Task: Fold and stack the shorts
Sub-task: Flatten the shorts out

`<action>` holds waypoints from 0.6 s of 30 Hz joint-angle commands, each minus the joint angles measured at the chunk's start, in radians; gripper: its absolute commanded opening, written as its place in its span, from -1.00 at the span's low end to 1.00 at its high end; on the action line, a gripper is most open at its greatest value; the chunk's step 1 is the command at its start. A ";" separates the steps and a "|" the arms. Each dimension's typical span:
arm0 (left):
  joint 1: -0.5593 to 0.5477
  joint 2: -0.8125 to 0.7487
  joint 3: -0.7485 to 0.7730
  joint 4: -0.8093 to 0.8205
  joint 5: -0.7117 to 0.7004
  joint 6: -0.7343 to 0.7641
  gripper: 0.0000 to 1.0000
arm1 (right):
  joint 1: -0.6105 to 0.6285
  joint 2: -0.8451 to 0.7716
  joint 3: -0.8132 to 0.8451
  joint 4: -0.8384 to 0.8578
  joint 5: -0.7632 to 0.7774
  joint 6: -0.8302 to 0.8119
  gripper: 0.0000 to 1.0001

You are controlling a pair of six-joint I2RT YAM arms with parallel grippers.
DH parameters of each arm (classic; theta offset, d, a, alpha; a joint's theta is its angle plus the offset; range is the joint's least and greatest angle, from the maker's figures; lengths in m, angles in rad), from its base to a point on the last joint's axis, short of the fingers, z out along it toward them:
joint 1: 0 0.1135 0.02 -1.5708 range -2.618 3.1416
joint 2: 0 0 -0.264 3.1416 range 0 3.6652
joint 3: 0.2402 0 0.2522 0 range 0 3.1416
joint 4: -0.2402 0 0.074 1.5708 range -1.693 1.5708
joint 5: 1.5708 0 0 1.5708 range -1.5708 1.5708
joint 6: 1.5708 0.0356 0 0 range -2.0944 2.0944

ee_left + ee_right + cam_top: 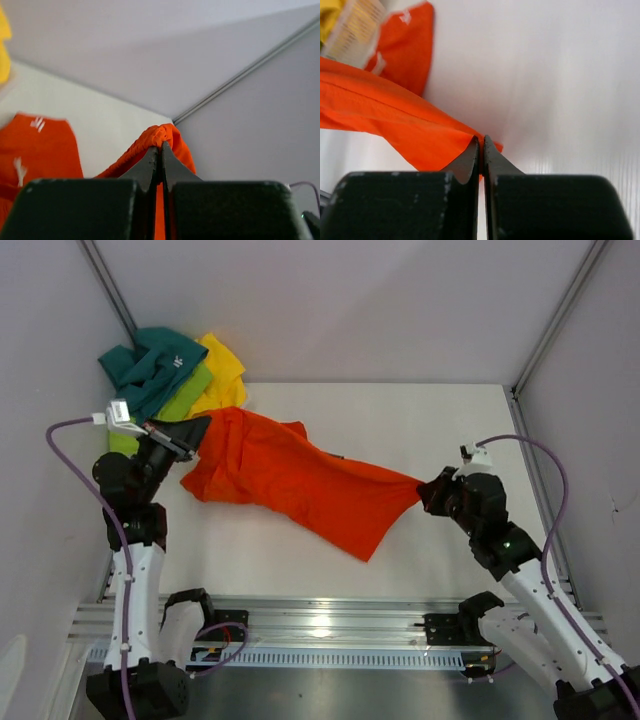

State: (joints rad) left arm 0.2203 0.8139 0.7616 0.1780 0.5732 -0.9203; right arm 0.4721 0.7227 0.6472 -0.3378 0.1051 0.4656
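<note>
**Stretch of orange shorts (pixel 300 485) being held at both ends**

Top external view: the orange shorts are stretched in the air above the white bench (pixel 440 420), running from the left-centre of the frame down toward the right-centre. The left fingers (pixel 192 430) are meeting the cloth at its upper left edge. The right fingers (pixel 430 490) are gripping the narrow corner at its right end, and the fabric is drawing to a point there. In the upper left of the frame, teal shorts (pixel 150 360), lime shorts (pixel 185 400) and yellow shorts (pixel 225 370) are lying bunched against one another in the bench's far corner. A small white logo is showing on the teal pair. The orange cloth is hanging just beside the lime pair.

Left wrist view: the left fingers (pixel 147 167) are clenching tight on a gathered ridge of orange fabric (pixel 160 134), which is bulging above the tips. More orange cloth with white marks is lying at the lower left, and a sliver of yellow is showing at the upper left edge.

Right wrist view: the right fingers (pixel 467 162) are pressing together on a thin orange corner (pixel 490 146). The cloth is sweeping away toward the upper left of the frame.
</note>
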 commanded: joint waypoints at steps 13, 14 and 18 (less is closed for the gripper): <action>0.013 -0.074 0.467 0.097 0.027 0.087 -1.00 | -0.144 0.044 0.477 -0.012 -0.398 -0.102 -1.00; 0.014 -0.081 0.479 0.080 0.031 0.090 -1.00 | -0.142 0.037 0.527 -0.021 -0.413 -0.104 -1.00; 0.013 -0.116 0.623 -0.042 0.011 0.150 -1.00 | -0.142 0.003 0.659 -0.095 -0.432 -0.123 -1.00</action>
State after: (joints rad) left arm 0.2211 0.7368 1.2736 0.1879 0.5980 -0.8326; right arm 0.3340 0.7639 1.1889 -0.3786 -0.2779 0.3786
